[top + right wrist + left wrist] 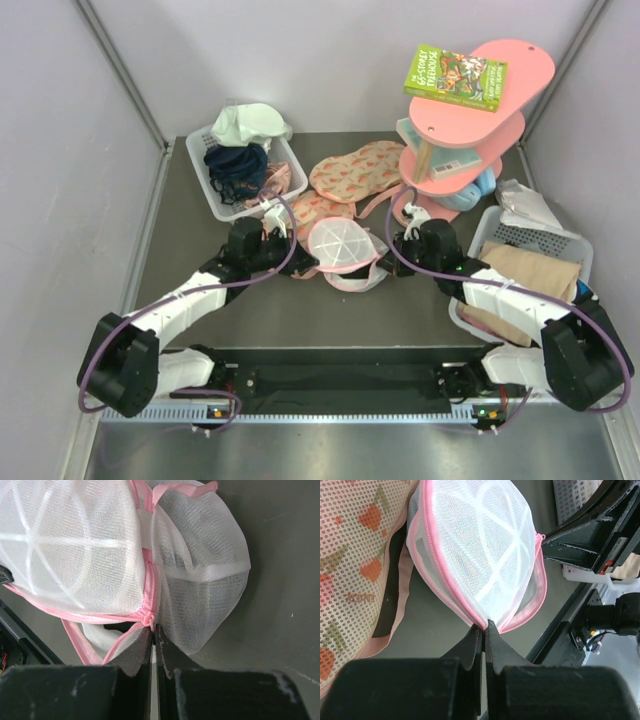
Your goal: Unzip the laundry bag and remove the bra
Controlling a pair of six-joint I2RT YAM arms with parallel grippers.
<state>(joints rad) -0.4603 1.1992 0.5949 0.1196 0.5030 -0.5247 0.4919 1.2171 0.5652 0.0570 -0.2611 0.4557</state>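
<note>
- laundry bag (340,245) sits mid-table between both arms, dome up, just in front of the fruit-print fabric (357,170)
- left gripper (484,626): fingers pressed together, pinching the bag's pink trim
- right gripper (152,629): fingers together too, nipped onto the bag right at the zip slider (148,618)
- there's writing on the green book (455,78) up on the pink shelf (520,55), and it's too small to read

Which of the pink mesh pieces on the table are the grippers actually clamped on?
The domed white laundry bag with radiating ribs: left gripper and right gripper both pinch its pink zip trim. The flat fruit-print pieces behind are not gripped.
</note>
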